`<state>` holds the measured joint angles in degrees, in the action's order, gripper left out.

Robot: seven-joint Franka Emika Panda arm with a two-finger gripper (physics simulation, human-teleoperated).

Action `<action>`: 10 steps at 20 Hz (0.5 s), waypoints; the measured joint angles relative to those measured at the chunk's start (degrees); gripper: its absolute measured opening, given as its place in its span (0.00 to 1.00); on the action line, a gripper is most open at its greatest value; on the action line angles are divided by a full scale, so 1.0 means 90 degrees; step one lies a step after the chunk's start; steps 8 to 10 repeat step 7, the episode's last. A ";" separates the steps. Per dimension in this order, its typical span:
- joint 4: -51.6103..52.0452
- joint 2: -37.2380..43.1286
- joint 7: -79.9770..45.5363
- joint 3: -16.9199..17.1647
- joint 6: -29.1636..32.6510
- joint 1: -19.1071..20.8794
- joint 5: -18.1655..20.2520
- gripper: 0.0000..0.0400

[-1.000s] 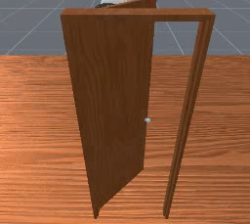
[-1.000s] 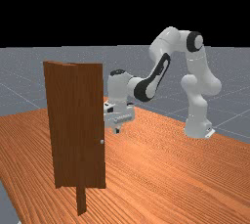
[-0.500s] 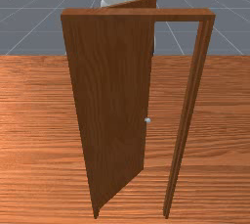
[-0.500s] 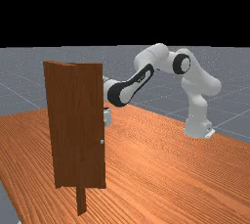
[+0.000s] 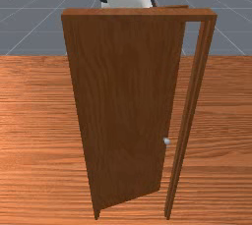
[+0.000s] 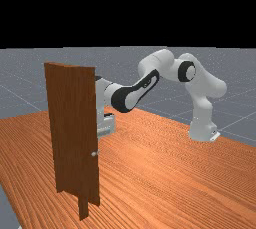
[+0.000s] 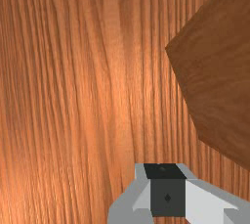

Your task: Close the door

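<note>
While the door (image 5: pixel 125 101) stands ajar, the pincer (image 6: pixel 106 126) hangs near it.

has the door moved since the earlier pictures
Yes. In the front view, the door has swung its free edge, with the knob, toward the frame's post on the front view's right, narrowing the gap.

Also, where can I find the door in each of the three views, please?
Front view: the door stands in the middle, inside its frame.
Far view: the door is toward the left, with the arm behind it.
Wrist view: the door is the darker brown shape near the claw.
Shared landmark: the table.
</note>
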<state>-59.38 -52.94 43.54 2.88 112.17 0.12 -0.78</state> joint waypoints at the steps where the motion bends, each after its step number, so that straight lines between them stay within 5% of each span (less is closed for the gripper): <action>1: -0.0002 -0.0001 -0.0158 -0.0003 -0.0011 -0.0121 -0.0014 0.00; 10: 0.0077 -0.0056 -0.0596 -0.0032 -0.0086 -0.0487 -0.0030 0.00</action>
